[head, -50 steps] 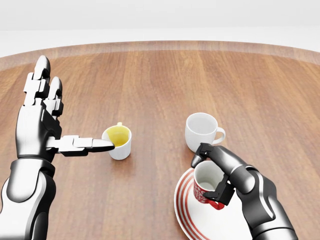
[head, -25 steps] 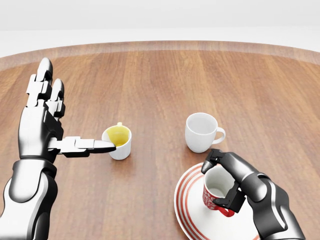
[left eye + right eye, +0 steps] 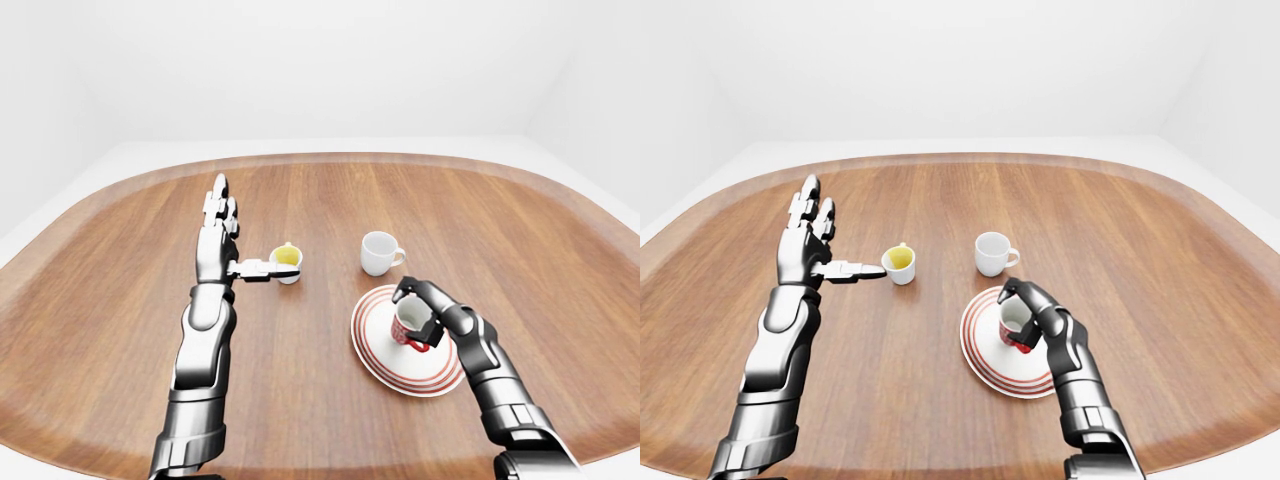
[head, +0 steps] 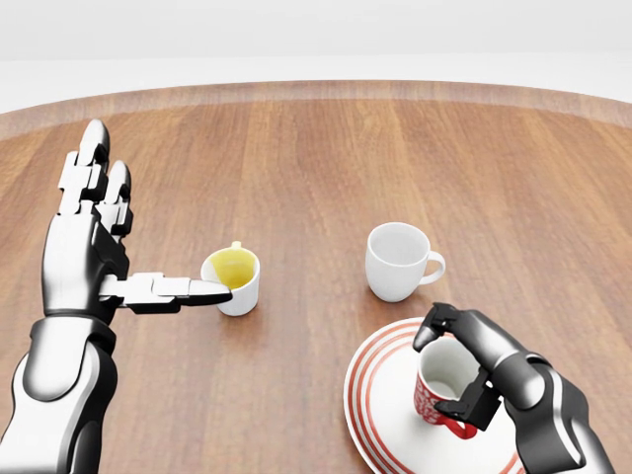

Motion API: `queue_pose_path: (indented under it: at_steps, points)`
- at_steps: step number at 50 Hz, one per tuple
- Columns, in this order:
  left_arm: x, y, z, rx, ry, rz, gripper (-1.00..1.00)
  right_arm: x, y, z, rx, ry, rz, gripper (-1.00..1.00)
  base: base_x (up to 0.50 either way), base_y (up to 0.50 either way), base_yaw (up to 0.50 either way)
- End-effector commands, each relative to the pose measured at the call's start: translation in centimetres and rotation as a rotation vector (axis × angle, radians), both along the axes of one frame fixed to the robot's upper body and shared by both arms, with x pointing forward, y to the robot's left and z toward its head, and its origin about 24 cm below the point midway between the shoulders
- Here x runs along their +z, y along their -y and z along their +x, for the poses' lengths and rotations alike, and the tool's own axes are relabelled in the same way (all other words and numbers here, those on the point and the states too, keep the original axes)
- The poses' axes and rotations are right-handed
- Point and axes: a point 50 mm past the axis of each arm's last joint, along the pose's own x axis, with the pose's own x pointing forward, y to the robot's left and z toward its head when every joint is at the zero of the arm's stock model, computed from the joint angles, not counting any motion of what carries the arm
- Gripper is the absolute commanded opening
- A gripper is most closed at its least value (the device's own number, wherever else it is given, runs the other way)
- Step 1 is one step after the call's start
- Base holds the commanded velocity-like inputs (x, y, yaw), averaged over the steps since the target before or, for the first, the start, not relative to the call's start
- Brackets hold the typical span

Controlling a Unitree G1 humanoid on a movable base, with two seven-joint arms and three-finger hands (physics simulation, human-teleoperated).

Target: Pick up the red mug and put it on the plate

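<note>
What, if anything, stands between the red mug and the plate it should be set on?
Nothing visible does. The red mug is already over the plate, with the right hand and its fingers closed round it. The white cup stands apart, beyond the plate's rim.

All three views look from the robot's head, down and outward over its arms onto the wooden table (image 3: 320, 200). The head view sits closest, cropping the table's near rim. The left-eye and right-eye views take in the whole tabletop and white walls, nearly alike, slightly offset sideways.
</note>
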Motion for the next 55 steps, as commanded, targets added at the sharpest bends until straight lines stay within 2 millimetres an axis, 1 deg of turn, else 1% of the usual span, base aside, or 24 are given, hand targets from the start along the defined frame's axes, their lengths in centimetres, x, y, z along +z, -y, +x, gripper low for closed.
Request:
queue_pose_path:
  at_steps: [1, 2, 3, 4, 5, 30, 35, 38, 39, 43, 44, 46, 49, 52, 53, 55]
  points:
    - [-0.1, 0.0, 0.0, 0.0, -0.003, -0.001, 1.0, -0.2, 0.3, -0.2, -0.004, -0.006, -0.012, -1.0, 0.0, 0.0, 0.0]
    - [-0.1, 0.0, 0.0, 0.001, -0.003, -0.001, 1.0, -0.2, 0.2, -0.2, -0.003, -0.006, -0.012, -0.79, 0.0, 0.0, 0.0]
    - [-0.1, 0.0, 0.0, 0.0, -0.002, -0.001, 1.0, -0.2, 0.2, -0.3, -0.001, -0.005, -0.013, -0.02, 0.0, 0.0, 0.0]
    - [0.0, 0.0, 0.0, 0.0, -0.001, -0.001, 1.0, -0.2, 0.1, -0.3, 0.0, -0.005, -0.014, 0.4, 0.0, 0.0, 0.0]
    - [0.0, 0.0, 0.0, 0.0, -0.001, -0.001, 1.0, -0.2, 0.1, -0.2, 0.002, -0.006, -0.016, 1.0, 0.0, 0.0, 0.0]
    - [0.1, -0.2, -0.1, 0.003, 0.004, -0.002, 1.0, -0.5, -0.2, -0.1, 0.003, -0.017, -0.015, 1.0, 0.0, 0.0, 0.0]
    - [0.1, -0.2, 0.0, 0.003, 0.004, -0.001, 1.0, -0.1, -0.2, 0.0, 0.006, -0.003, -0.014, 1.0, 0.0, 0.0, 0.0]
    - [0.3, -0.2, 0.0, 0.006, 0.012, -0.001, 1.0, 0.6, -0.3, 0.3, 0.015, 0.024, -0.012, 1.0, 0.0, 0.0, 0.0]
    - [0.4, -0.2, 0.0, 0.006, 0.016, -0.001, 1.0, 0.9, -0.4, 0.4, 0.019, 0.035, -0.011, 1.0, 0.0, 0.0, 0.0]
    - [1.1, -0.1, -0.1, 0.003, 0.045, 0.002, 1.0, 3.5, -0.7, 0.9, 0.064, 0.11, -0.012, 1.0, 0.0, 0.0, 0.0]
    - [1.5, -0.1, -0.2, 0.001, 0.06, 0.003, 1.0, 4.9, -0.8, 1.3, 0.078, 0.155, -0.014, 1.0, 0.0, 0.0, 0.0]
    - [1.8, 0.0, -0.2, 0.0, 0.073, 0.004, 1.0, 6.2, -1.0, 1.5, 0.1, 0.193, -0.022, 1.0, 0.0, 0.0, 0.0]
    - [2.7, 0.2, -0.3, -0.005, 0.109, 0.01, 1.0, 9.4, -1.5, 2.0, 0.143, 0.287, -0.035, 1.0, 0.0, 0.0, 0.0]
    - [3.5, 0.2, -0.3, -0.008, 0.142, 0.013, 1.0, 11.2, -1.8, 2.4, 0.168, 0.335, -0.044, 1.0, 0.0, 0.0, 0.0]
    - [4.2, 0.2, -0.4, -0.009, 0.17, 0.015, 1.0, 12.1, -2.1, 2.6, 0.183, 0.361, -0.047, 1.0, 0.0, 0.0, 0.0]
    - [4.8, 0.3, -0.4, -0.011, 0.193, 0.016, 1.0, 12.9, -2.2, 2.8, 0.187, 0.388, -0.046, 1.0, 0.0, 0.0, 0.0]
